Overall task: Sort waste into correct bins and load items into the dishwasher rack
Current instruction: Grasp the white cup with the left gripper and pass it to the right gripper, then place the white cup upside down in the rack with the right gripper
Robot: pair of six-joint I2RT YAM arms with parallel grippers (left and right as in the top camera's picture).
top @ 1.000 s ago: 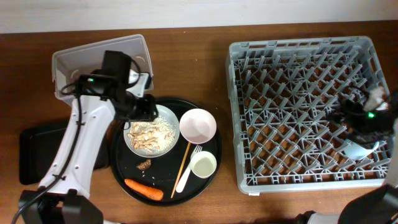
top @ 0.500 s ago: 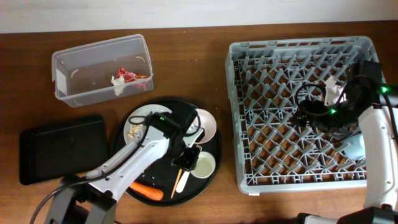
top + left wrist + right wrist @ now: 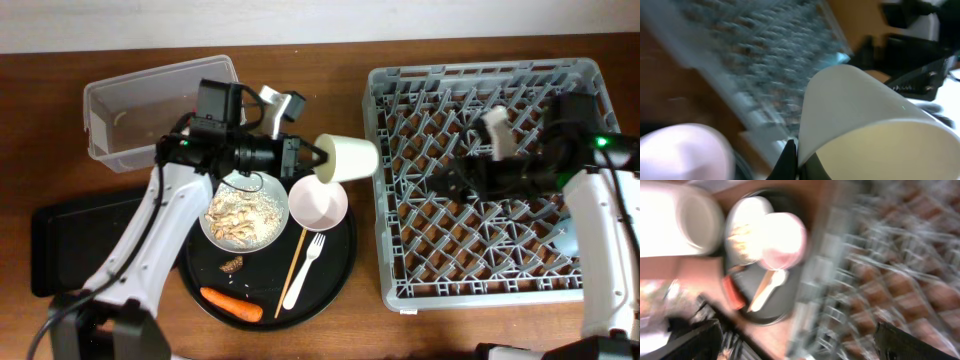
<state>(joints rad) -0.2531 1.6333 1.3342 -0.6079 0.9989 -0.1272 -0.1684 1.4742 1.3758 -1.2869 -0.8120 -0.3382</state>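
White cup [image 3: 350, 157], pinkish-white bowl [image 3: 318, 203], white plate [image 3: 278, 203], pale rice scraps [image 3: 240, 215], orange carrot [image 3: 231, 303], cream fork [image 3: 308, 268]. Grey lattice rack [image 3: 480, 90], pale blue cup [image 3: 568, 240]. Black round tray [image 3: 335, 268], black flat tray [image 3: 70, 250], clear tub [image 3: 125, 110], brown table [image 3: 330, 60].

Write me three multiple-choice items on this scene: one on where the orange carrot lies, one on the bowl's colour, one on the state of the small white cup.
1. The orange carrot lies:
A) in a gripper
B) on the large round black tray
C) under a cloth

2. The round bowl on that tray is:
A) green
B) black
C) pinkish-white

3. The small white cup is:
A) upright and full of liquid
B) held in the air on its side by the left gripper
C) crushed flat

Key:
1 B, the carrot rests near the tray's rim.
2 C, the bowl's inside shows pale pink.
3 B, the overhead view shows the cup tipped sideways with the gripper closed on it.
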